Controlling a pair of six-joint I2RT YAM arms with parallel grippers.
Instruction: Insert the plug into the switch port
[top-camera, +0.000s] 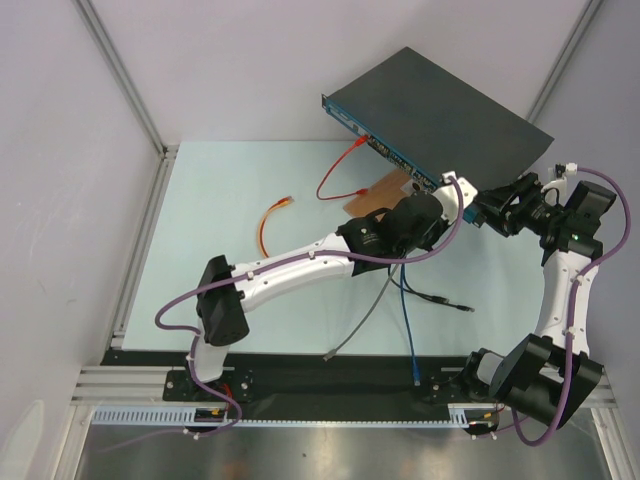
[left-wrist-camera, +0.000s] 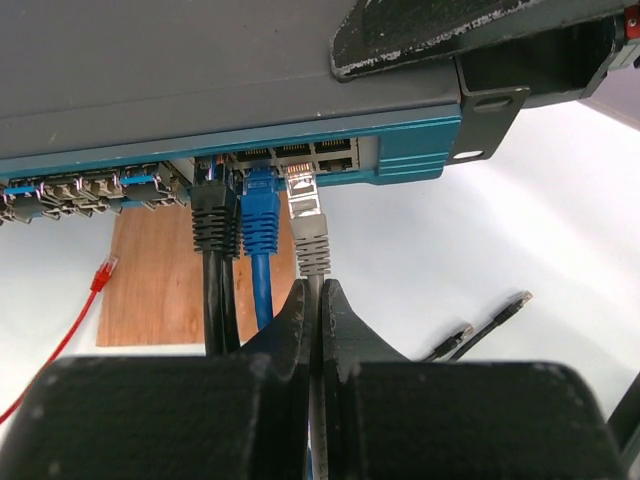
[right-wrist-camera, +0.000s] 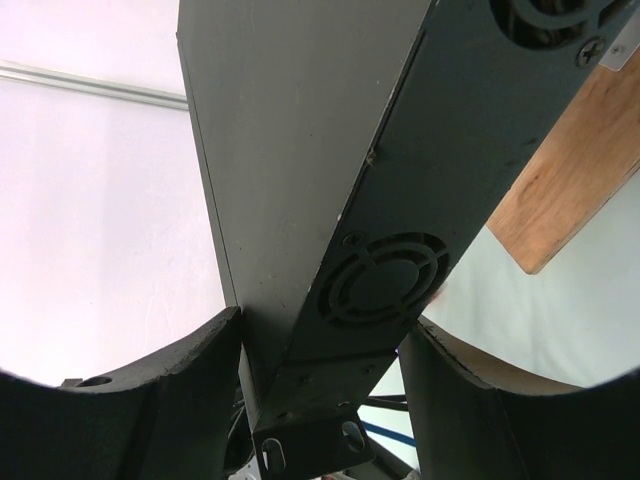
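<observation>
The switch (top-camera: 440, 120) is a flat black box with a narrow blue front face (left-wrist-camera: 415, 150), raised off the table. My right gripper (top-camera: 497, 212) is shut on its right end, fingers (right-wrist-camera: 195, 375) on the top and bottom faces by the fan grille (right-wrist-camera: 380, 280). My left gripper (left-wrist-camera: 318, 300) is shut on the grey cable just below the grey plug (left-wrist-camera: 308, 215). The plug's clear tip sits at the mouth of a socket, right of a blue plug (left-wrist-camera: 260, 205) and black plugs (left-wrist-camera: 213, 215). I cannot tell how deep it sits. In the top view the left gripper (top-camera: 440, 192) is at the front face.
A brown wooden board (top-camera: 378, 192) lies under the switch's front. A red cable (top-camera: 340, 172) and an orange cable (top-camera: 268, 222) lie to the left. Loose black plugs (left-wrist-camera: 490, 320) lie on the table, and blue (top-camera: 406, 320) and grey (top-camera: 365, 320) cables trail toward the near edge.
</observation>
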